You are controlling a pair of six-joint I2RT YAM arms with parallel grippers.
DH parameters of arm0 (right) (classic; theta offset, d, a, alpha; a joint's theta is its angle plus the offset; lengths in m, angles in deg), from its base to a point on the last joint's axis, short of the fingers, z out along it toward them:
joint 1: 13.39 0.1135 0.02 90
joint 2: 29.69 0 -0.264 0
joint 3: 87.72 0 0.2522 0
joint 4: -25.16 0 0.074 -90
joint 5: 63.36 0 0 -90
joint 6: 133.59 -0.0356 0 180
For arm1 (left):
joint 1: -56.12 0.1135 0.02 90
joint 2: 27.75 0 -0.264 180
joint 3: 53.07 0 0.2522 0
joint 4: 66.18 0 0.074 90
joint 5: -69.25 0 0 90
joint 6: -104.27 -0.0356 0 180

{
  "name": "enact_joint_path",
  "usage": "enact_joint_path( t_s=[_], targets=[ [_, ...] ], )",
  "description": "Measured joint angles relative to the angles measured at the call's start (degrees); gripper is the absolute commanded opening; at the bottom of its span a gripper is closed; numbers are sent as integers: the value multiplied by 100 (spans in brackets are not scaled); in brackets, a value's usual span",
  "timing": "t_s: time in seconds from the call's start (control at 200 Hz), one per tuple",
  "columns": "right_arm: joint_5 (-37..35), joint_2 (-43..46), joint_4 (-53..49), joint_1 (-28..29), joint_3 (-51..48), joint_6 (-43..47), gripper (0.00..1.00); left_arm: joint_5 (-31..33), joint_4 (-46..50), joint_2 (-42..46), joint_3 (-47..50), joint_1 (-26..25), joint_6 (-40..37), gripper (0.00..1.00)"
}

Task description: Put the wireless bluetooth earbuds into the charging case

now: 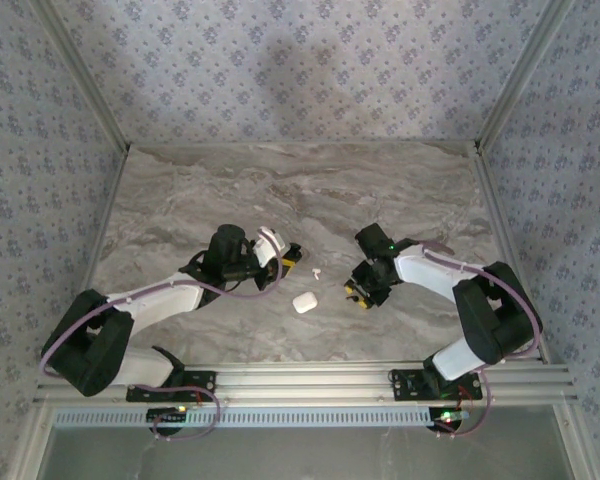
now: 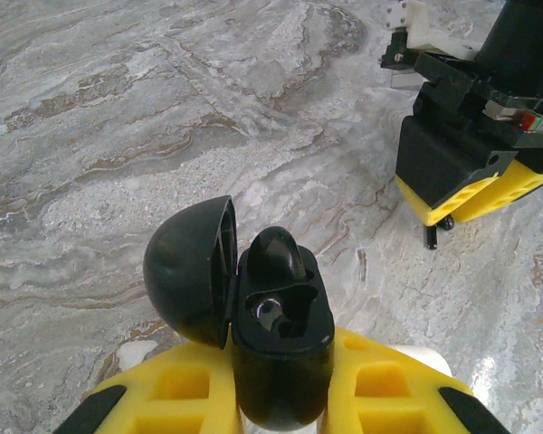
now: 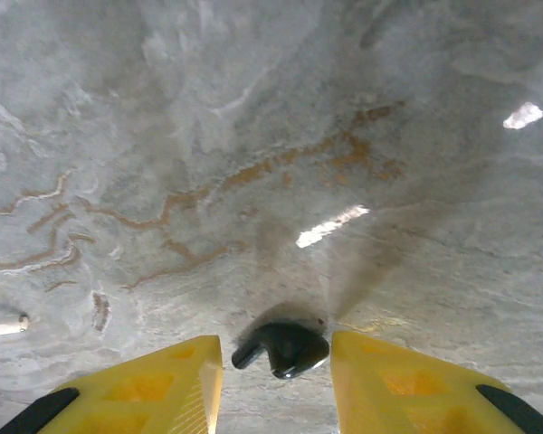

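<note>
My left gripper point(image 2: 281, 402) is shut on a black charging case point(image 2: 281, 348), held upright with its lid point(image 2: 185, 280) swung open to the left. One black earbud point(image 2: 276, 258) sits in the case, and the socket beside it is empty. A second black earbud point(image 3: 285, 348) lies on the marble between the yellow fingers point(image 3: 172, 384) of my right gripper point(image 3: 276, 366). That gripper is open, with a gap on each side of the earbud. From above, the left gripper point(image 1: 290, 258) and right gripper point(image 1: 358, 290) face each other. A white case point(image 1: 303, 302) and a white earbud point(image 1: 316, 271) lie between them.
The marble tabletop point(image 1: 300, 190) stretches back to patterned walls with metal frame posts at both sides. The tip of the white earbud point(image 3: 2, 327) shows at the left edge of the right wrist view. My right gripper point(image 2: 462, 185) hovers to the case's upper right in the left wrist view.
</note>
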Motion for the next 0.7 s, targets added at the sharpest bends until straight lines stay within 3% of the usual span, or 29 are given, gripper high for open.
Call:
enact_joint_path(
  t_s=[0.505, 0.7],
  targets=[
    [-39, -273, 352, -103, 293, 251, 37, 17, 0, 2, 0, 0, 0, 13],
    [-107, -289, -372, -101, 835, 730, 37, 17, 0, 2, 0, 0, 0, 13]
  ],
)
